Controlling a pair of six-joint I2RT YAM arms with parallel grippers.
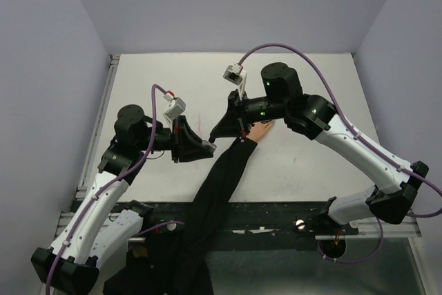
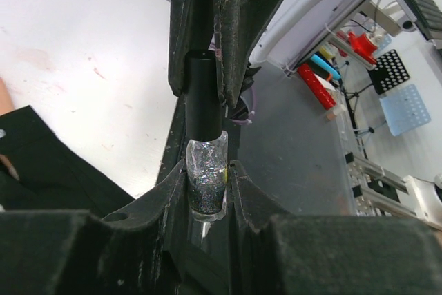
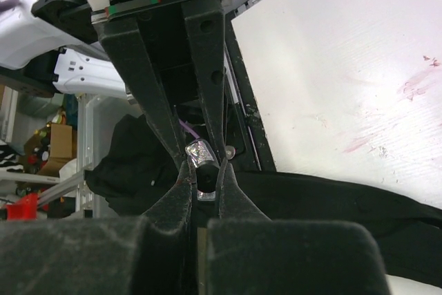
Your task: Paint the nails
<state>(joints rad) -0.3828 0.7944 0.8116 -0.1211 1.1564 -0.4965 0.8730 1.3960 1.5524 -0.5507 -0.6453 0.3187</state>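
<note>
Toward the middle of the worktop (image 1: 318, 88), shows a pale fake hand (image 1: 262, 129) with black sleeve (image 1: 221, 177) trailing to the near edge, nails too small to judge. Just toward the left edge, shows left fingers (image 2: 162, 202) clamped on a glitter bottle (image 2: 206, 184), right fingers (image 3: 238, 202) clamped on its black cap (image 2: 203, 94). Seems mere opening; painting apparently all left.

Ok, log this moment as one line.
left gripper: shut on bottle | right gripper: shut on cap | cap: on bottle | fake hand: on table

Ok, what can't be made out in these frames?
The nails: top view, under the right arm or too small; only part of the fake hand shows.
Any brush: left wrist view, inside the bottle under its cap.
End of sleeve: top view, cut by the bottom edge.
</note>
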